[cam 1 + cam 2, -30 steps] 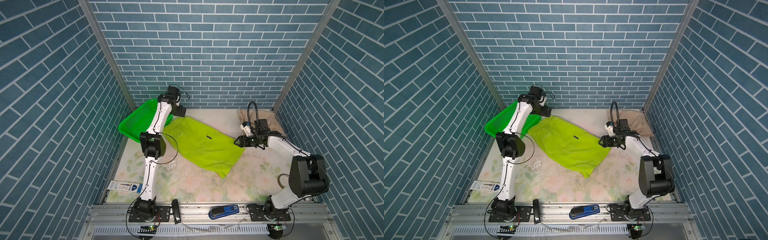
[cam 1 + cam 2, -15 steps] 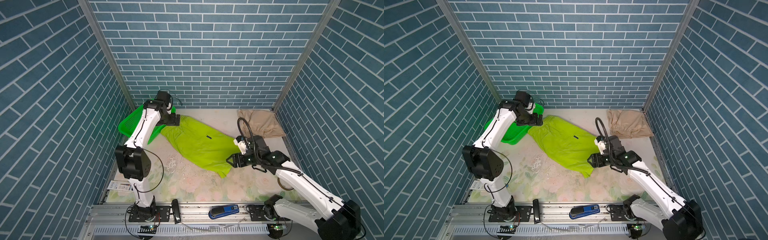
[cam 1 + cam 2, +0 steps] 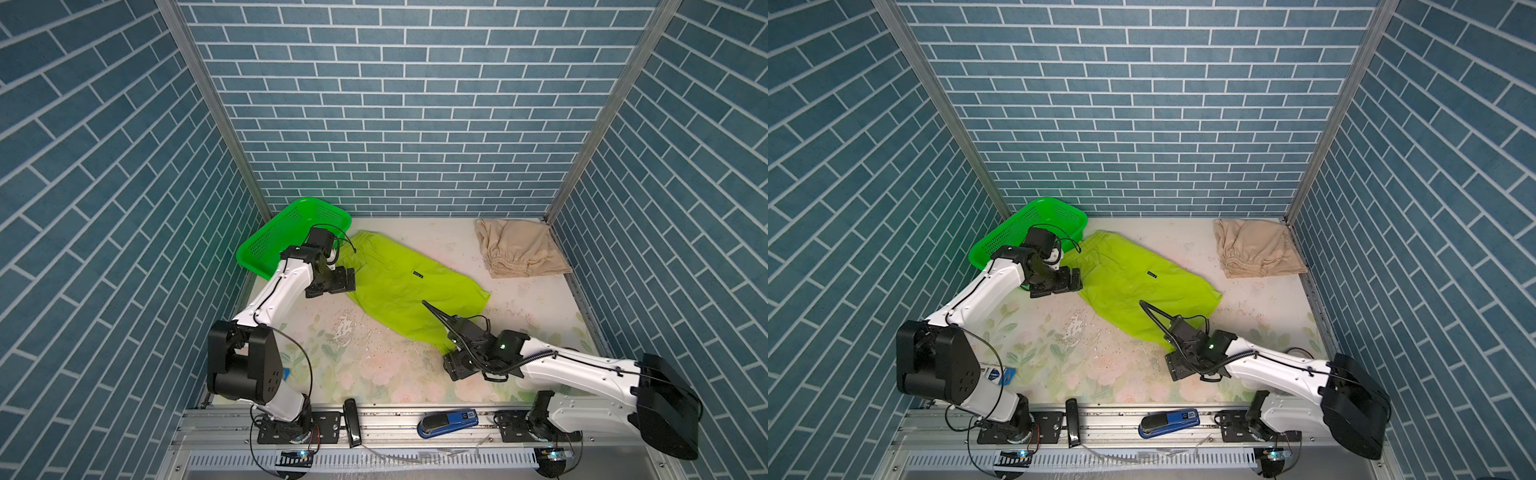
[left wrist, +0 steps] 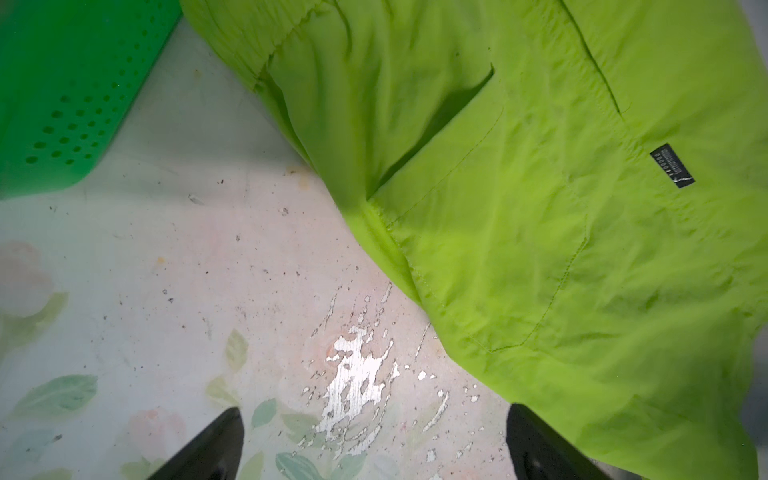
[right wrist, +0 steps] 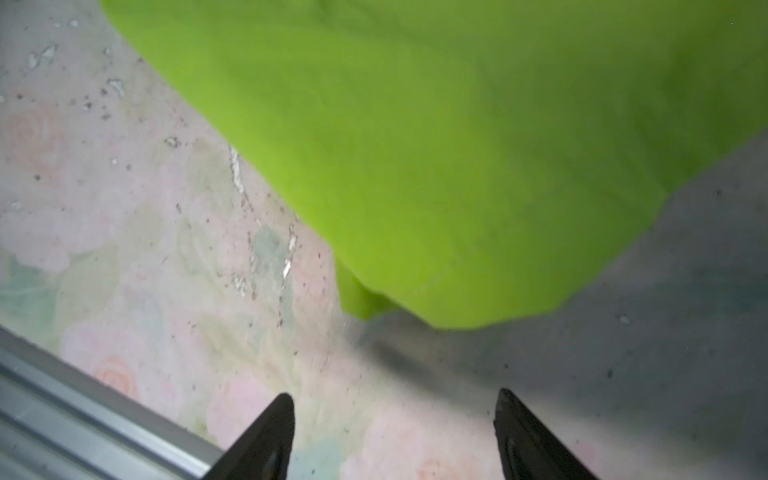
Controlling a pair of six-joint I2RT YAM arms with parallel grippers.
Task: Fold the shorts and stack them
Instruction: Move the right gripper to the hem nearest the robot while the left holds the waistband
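The lime green shorts (image 3: 407, 286) (image 3: 1142, 286) lie spread flat across the middle of the mat, with the black label (image 4: 672, 171) facing up. The beige shorts (image 3: 519, 253) (image 3: 1254, 249) lie folded in the far right corner. My left gripper (image 3: 332, 284) (image 4: 374, 409) hovers open over the left edge of the lime shorts (image 4: 519, 208), and nothing lies between its fingers. My right gripper (image 3: 457, 365) (image 5: 395, 392) is open too, above bare mat just in front of the near hem of the lime pair (image 5: 436, 145).
A bright green perforated basket (image 3: 282, 232) (image 4: 62, 83) leans in the far left corner, close behind the left arm. A blue stapler (image 3: 448, 422) and a black tool (image 3: 351, 422) lie on the front aluminium rail (image 5: 83, 407). Tiled walls close three sides.
Both arms swung toward the front. The left gripper moved from the waistband by the basket to the shorts' left edge. The right gripper moved to the near hem, uncovering the beige pair.
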